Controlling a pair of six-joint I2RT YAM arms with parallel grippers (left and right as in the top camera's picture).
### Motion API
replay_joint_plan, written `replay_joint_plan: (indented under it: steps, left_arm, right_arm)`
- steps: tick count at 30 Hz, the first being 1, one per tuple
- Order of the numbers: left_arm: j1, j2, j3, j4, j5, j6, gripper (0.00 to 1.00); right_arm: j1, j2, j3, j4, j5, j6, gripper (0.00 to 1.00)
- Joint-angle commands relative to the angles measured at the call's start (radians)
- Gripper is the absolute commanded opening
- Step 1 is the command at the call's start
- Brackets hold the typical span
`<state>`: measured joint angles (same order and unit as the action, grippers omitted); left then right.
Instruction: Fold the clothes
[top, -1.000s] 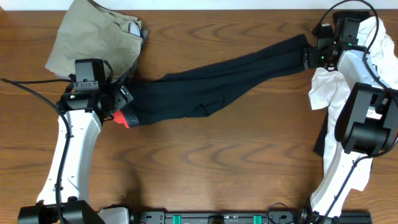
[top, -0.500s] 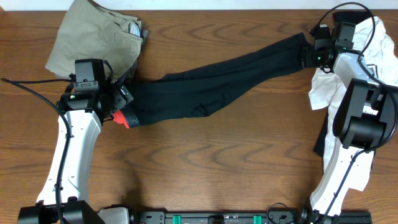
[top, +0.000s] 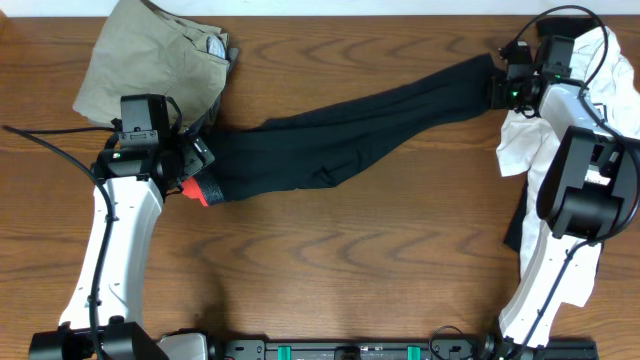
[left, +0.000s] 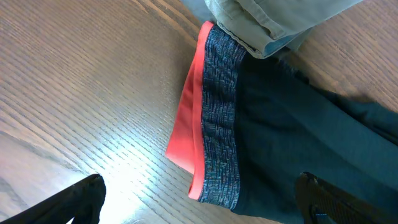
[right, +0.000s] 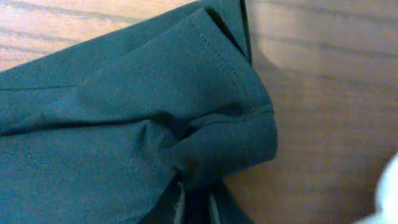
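Where the black trousers (top: 340, 135) lie: flat on the wooden table (top: 330, 270), strung out between the two claws, with the waist end under the left one and the leg hems at the right one.
Right claw (top: 497, 90): jaws drawn together on the leg hem. The cloth puckers into them in the wrist view, so I judge it a grip (the fingers themselves barely show).
Left claw (left: 202, 200): spread wide, holding nothing, hanging over the grey waistband (left: 217, 124) with a fingertip on either side of it.
Why so held: judged, one end is pinned so the length can be carried over onto the other, and the left claw is set to take the waist.
Red-orange edging (left: 185, 137): between the left fingertips, turned outward.
Khaki trousers (top: 150, 55): just behind the left claw, touching the waistband corner, with a risk of being caught up.
White T-shirt (top: 525, 140): just beside the right claw, under that arm.
Count: black trousers, one; khaki trousers, one; T-shirt, one; claws, two.
Folds made: none.
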<state>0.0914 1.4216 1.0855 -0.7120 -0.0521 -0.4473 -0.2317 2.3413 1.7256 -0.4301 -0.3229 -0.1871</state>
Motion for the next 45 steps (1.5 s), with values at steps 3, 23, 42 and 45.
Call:
replay_joint_plan:
  steps: [3,23,42,45]
  left_arm:
    - [0.005,-0.002,0.022,-0.005,0.000,0.009,0.98]
    - [0.005,-0.002,0.022,-0.005,0.000,0.009,0.98]
    - [0.005,-0.002,0.022,0.014,0.000,0.006,0.98]
    - [0.005,-0.002,0.022,0.013,0.000,0.006,0.98]
  right_arm:
    - [-0.065,0.028,0.135,-0.113,0.000,0.006,0.08]
    - [-0.157,0.028,0.593,-0.704,-0.254,-0.263,0.01]
    - [0.243,0.028,0.622,-1.030,-0.269,-0.381,0.01]
    - [0.307,0.028,0.622,-1.043,-0.244,-0.374,0.01]
